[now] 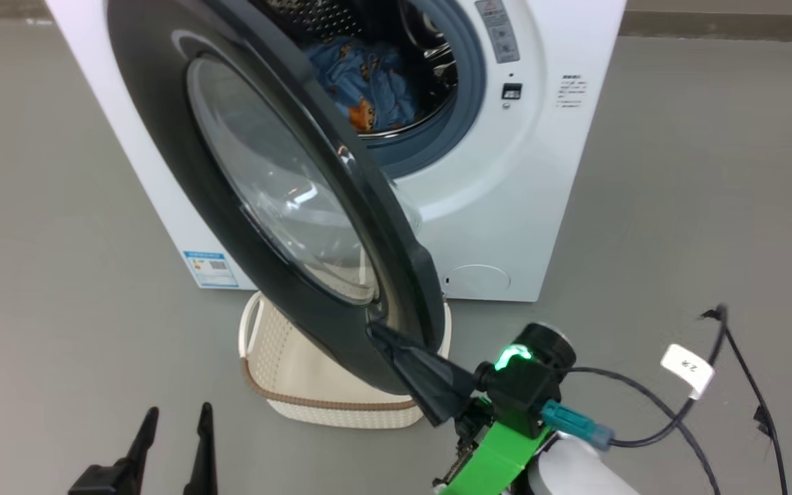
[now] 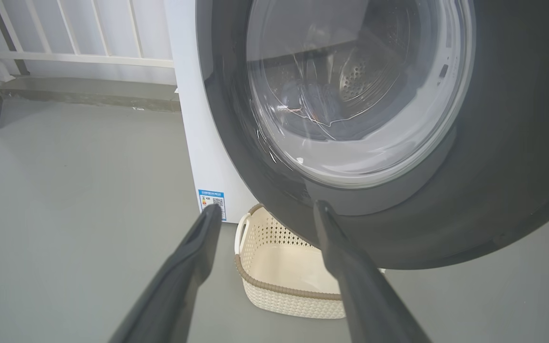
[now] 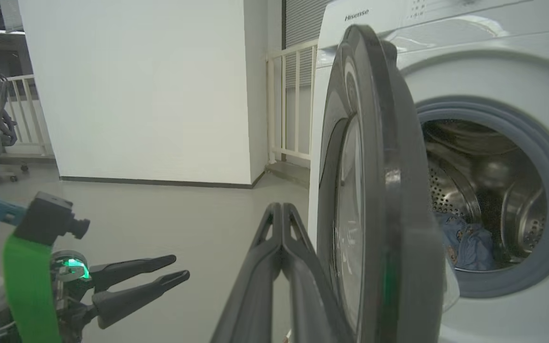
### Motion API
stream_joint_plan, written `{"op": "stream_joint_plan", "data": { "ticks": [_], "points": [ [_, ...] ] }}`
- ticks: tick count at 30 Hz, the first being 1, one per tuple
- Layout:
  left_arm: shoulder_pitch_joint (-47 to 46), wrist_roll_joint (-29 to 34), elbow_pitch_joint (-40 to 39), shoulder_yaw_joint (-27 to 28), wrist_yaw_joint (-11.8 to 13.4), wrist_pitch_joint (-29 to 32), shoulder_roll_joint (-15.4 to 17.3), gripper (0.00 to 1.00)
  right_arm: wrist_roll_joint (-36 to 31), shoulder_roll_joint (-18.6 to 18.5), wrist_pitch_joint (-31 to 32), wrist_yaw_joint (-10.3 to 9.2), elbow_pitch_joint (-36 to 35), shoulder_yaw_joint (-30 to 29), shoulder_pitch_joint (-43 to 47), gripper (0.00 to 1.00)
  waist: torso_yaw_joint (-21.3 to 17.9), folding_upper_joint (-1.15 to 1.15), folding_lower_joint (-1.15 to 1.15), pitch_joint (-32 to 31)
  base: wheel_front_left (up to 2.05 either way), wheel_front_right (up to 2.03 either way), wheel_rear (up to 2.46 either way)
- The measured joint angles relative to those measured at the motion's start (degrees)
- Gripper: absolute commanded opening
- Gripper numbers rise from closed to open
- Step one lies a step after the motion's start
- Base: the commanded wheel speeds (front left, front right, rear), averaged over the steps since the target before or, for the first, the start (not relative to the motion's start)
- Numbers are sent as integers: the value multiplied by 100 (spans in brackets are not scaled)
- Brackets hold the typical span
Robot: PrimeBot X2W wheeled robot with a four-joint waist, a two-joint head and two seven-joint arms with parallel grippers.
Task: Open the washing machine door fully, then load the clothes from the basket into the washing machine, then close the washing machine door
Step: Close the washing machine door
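At the lower left of the head view, the left gripper (image 1: 178,410) hangs with fingers spread, holding nothing; just beyond, the right gripper (image 1: 377,331), fingers pressed together, is set against the lower rim of the half-open washing machine door (image 1: 272,192), above the empty basket (image 1: 327,403); farther in, the clothes (image 1: 368,82) lie inside the washing machine (image 1: 506,206); a steady push on the rim, off the glass, should latch it best.

Clothes (image 1: 368,86) lie in the washing machine (image 1: 506,220); the basket (image 1: 331,407) stands before it.
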Motion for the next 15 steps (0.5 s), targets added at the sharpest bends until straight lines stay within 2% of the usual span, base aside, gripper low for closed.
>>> {"op": "stream_joint_plan", "data": {
  "ticks": [7, 15],
  "points": [
    [-145, -178, -103, -260, 94, 0, -5, 100, 157, 45, 0, 0, 721, -1, -3, 0, 190, 0, 0, 175, 0, 0, 0],
    [-227, -292, -333, -385, 222, -14, -10, 100, 236, 58, 0, 0, 886, -319, -60, 0, 369, 0, 0, 390, 0, 0, 0]
  ]
}}
